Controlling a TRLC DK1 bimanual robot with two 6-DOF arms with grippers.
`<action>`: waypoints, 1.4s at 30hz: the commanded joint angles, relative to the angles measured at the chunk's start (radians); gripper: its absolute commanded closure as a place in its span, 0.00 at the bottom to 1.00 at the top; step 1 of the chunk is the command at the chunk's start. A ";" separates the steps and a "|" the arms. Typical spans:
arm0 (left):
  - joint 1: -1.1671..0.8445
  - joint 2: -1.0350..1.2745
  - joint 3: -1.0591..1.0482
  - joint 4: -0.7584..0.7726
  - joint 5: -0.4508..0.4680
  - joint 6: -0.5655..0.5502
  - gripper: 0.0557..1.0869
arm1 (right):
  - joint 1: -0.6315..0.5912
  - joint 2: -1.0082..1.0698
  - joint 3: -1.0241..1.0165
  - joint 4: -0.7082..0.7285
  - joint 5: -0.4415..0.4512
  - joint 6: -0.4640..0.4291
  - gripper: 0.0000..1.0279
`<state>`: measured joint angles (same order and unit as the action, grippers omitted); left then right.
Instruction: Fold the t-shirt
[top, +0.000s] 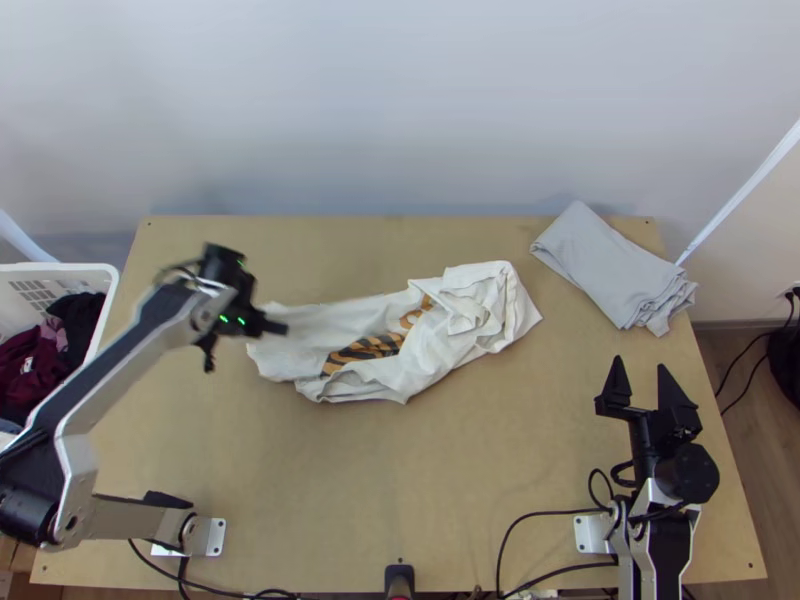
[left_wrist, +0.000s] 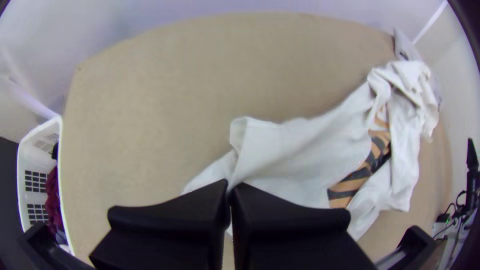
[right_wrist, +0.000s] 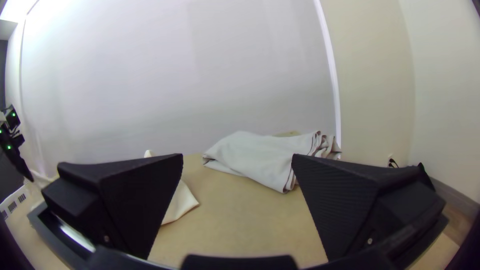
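So our left gripper (left_wrist: 231, 185) is pinched tight on the left end of the t-shirt (top: 430, 362), whose long, bunched length runs rightward across mid-table, while our right gripper (top: 640, 368), fingers spread, sits well apart.

Just past the right jaws I see a grey cloth (top: 610, 262), loosely folded. Left of the left jaws stands a white basket (top: 107, 272) holding dark and maroon clothes (top: 28, 362). Black cables hang right of the right jaws.
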<state>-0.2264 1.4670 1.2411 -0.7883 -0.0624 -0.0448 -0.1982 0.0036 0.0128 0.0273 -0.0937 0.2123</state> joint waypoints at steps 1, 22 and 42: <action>0.038 -0.088 0.172 -0.092 -0.011 -0.020 0.96 | 0.006 -0.005 -0.007 -0.013 0.005 0.013 0.04; -0.393 0.108 0.595 -0.178 -0.091 -0.184 0.96 | 0.006 -0.005 -0.007 -0.013 0.005 0.013 0.04; -0.786 0.730 1.041 -0.117 -0.106 -0.305 0.96 | 0.006 -0.005 -0.007 -0.013 0.005 0.013 0.04</action>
<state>-0.9665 2.1391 2.2215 -0.9337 -0.1699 -0.3237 -0.1982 0.0036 0.0128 0.0273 -0.0933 0.2119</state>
